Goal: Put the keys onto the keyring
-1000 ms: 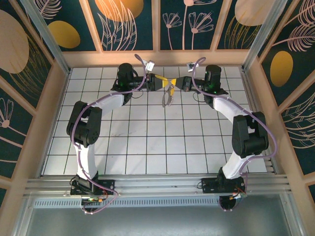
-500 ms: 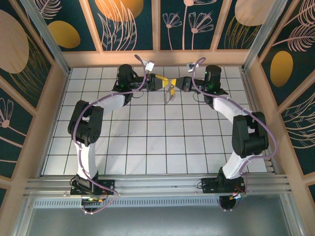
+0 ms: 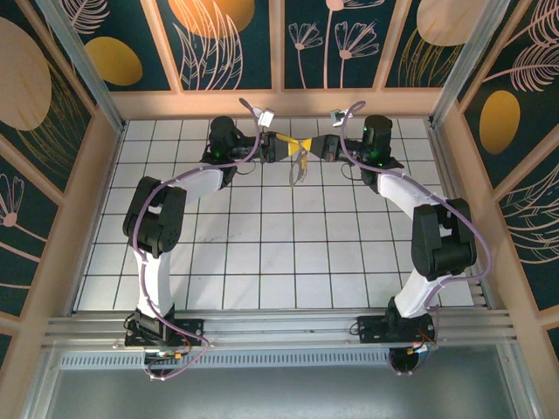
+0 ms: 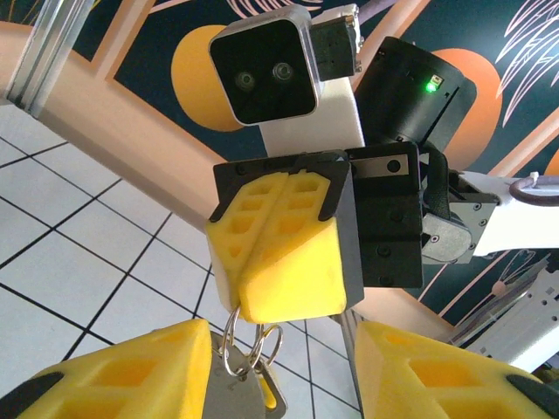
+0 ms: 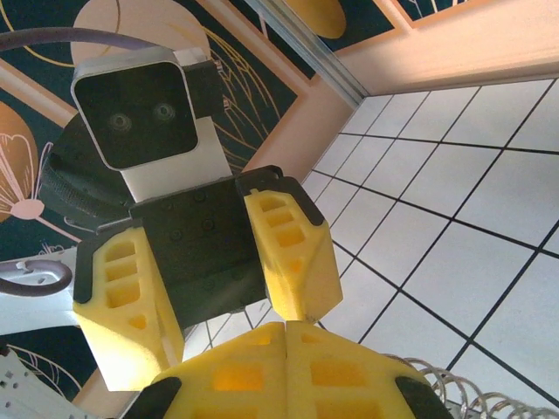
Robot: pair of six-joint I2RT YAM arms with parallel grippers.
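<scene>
While aloft — keyring (image 4: 253,347) beneath right tool (image 4: 262,305).

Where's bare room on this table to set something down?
Bare: middle of the white tiled table, between left arm, right arm and near metal rail. Crowded: far centre, where left gripper, right gripper and dangling grey keyring meet.

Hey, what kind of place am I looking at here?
Probably a purpose-built robot test booth: a white gridded tabletop, walled by wood-framed floral panels, with two arms bolted to an aluminium rail.
</scene>
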